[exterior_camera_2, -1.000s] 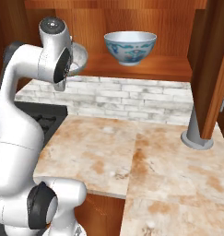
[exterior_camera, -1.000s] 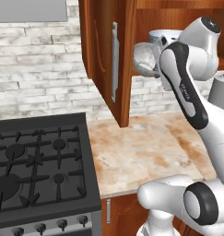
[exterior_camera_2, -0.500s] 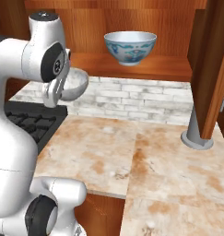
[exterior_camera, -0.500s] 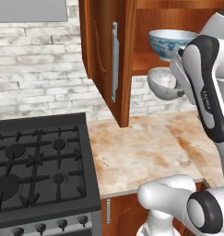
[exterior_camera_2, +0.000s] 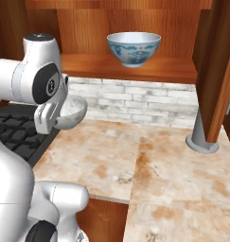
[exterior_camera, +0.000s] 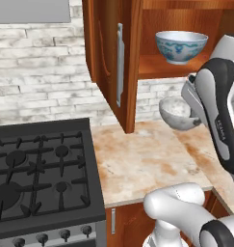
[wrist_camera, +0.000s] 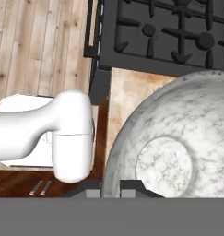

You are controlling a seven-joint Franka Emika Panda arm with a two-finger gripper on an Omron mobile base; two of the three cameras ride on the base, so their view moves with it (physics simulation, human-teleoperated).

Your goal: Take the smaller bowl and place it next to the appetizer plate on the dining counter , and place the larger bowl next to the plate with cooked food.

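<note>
Smaller bowl (exterior_camera: 177, 112) lowered from cabinet, larger bowl (exterior_camera_2: 133, 47) shelved, stove (exterior_camera: 36, 169) nearby

Two bowls (exterior_camera: 181, 46) (exterior_camera: 178, 112), one stove (exterior_camera: 39, 173)

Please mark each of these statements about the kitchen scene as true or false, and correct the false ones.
1. The small mottled grey-white bowl is held by the gripper above the worktop. True.
2. The big white bowl with blue-teal pattern lies on the black stove. False: it stands upright on the wooden cabinet shelf.
3. The gripper is open and holds nothing. False: it is shut on the small bowl's rim.
4. The beige marbled worktop lies beside the stove. True.
</note>
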